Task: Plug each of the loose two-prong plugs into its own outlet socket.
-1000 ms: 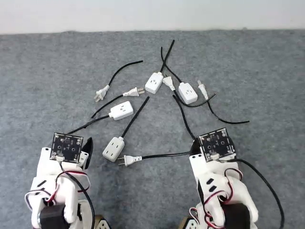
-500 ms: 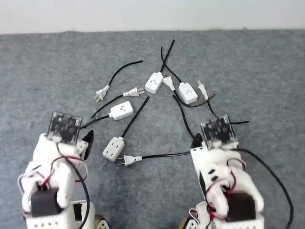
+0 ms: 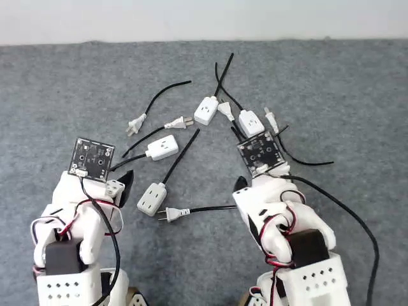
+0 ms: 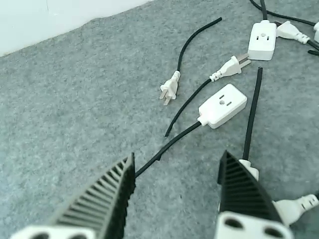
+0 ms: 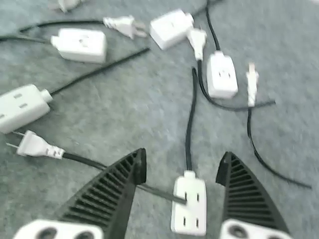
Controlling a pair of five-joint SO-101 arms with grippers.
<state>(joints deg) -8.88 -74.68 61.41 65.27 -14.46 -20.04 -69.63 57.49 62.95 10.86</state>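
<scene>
Left gripper (image 4: 177,160): jaws spread wide, nothing between them, hanging over bare grey carpet (image 4: 75,99). Just past one of its fingers sits the cord end of the near socket (image 3: 152,197). That block lies on a diagonal, long axis running from my left base out toward table centre, with its black cord leaving the far end. Near plug (image 3: 167,215) lies just beside the block's near end, not inserted. Its long axis runs across the table, prongs pointing to my left, cord trailing right toward my other arm.

Right gripper (image 5: 183,158): also spread, gripping nothing. Centre socket (image 5: 189,205) lies on the carpet between its fingers, long axis in line with them, cord leaving the far end. Near plug's cord runs up to this block; over or under, I cannot tell.

Outward from the left gripper:
- Flat socket (image 3: 162,148), face up, long axis roughly across the table, cord off its left end.
- Left plug (image 3: 134,124), prongs aimed near-left, cord arcing away far-right.
- Middle plug (image 3: 178,122), prongs pointing right toward far socket (image 3: 205,109), apart from it.

Outward from the right gripper:
- Right socket (image 3: 250,123), face up.
- Small plug (image 3: 225,111), between far socket and right socket, close to both, seated in neither; prong direction unclear.
- Right plug (image 3: 271,119), just right of right socket, prongs pointing away from me, cord curling back rightward.
</scene>
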